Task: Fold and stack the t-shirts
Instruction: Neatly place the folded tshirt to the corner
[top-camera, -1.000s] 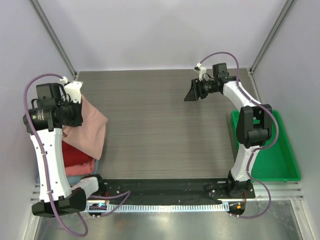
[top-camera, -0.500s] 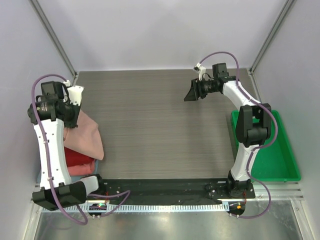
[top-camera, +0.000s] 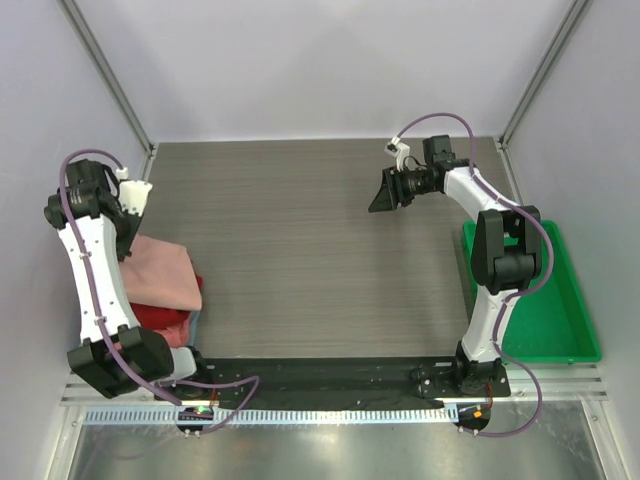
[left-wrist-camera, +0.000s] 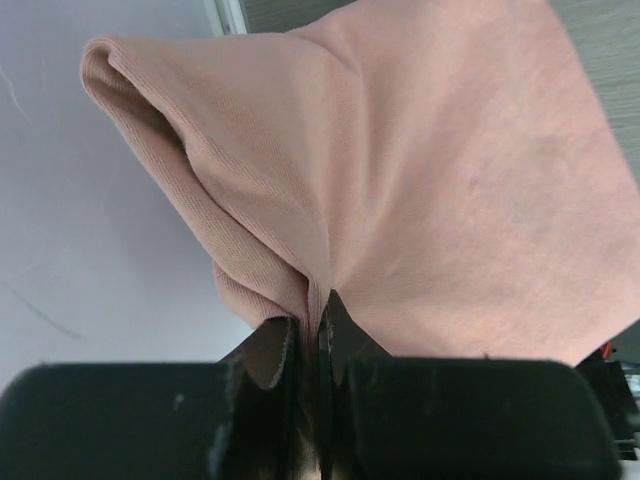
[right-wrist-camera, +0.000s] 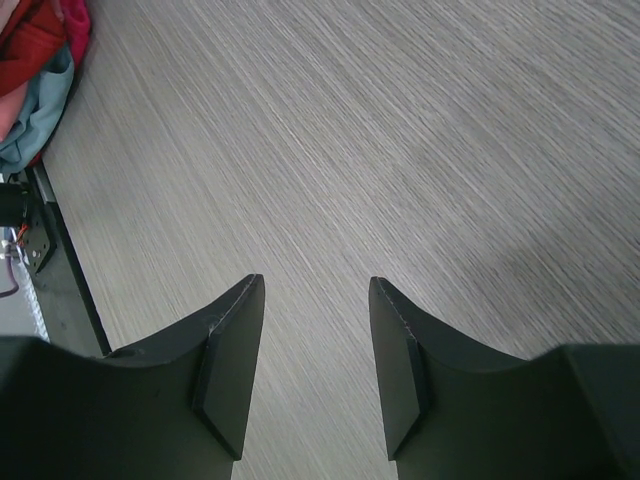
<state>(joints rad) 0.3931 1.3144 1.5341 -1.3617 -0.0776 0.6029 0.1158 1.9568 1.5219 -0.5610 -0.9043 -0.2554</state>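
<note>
- Dusty-pink t-shirt (left-wrist-camera: 430, 200) is pinched at a bunched edge by the left gripper (left-wrist-camera: 312, 325), whose jaws press together on the fabric.
- Seen from above, this t-shirt tops the pile at the left near side of the table (top-camera: 300, 250). It spreads rightward and nearer from the gripper, which is at the pile's far left edge.
- Beneath it shows a dark red t-shirt (top-camera: 160, 318), with a sliver of a light-blue t-shirt (right-wrist-camera: 40, 110) at the pile's lower edge.
- Over the bare wood-grain surface at the far right hangs the right gripper (right-wrist-camera: 315, 285), jaws apart with nothing between them, well apart from the pile.
- At the right near side sits a green tray (top-camera: 560, 310).
</note>
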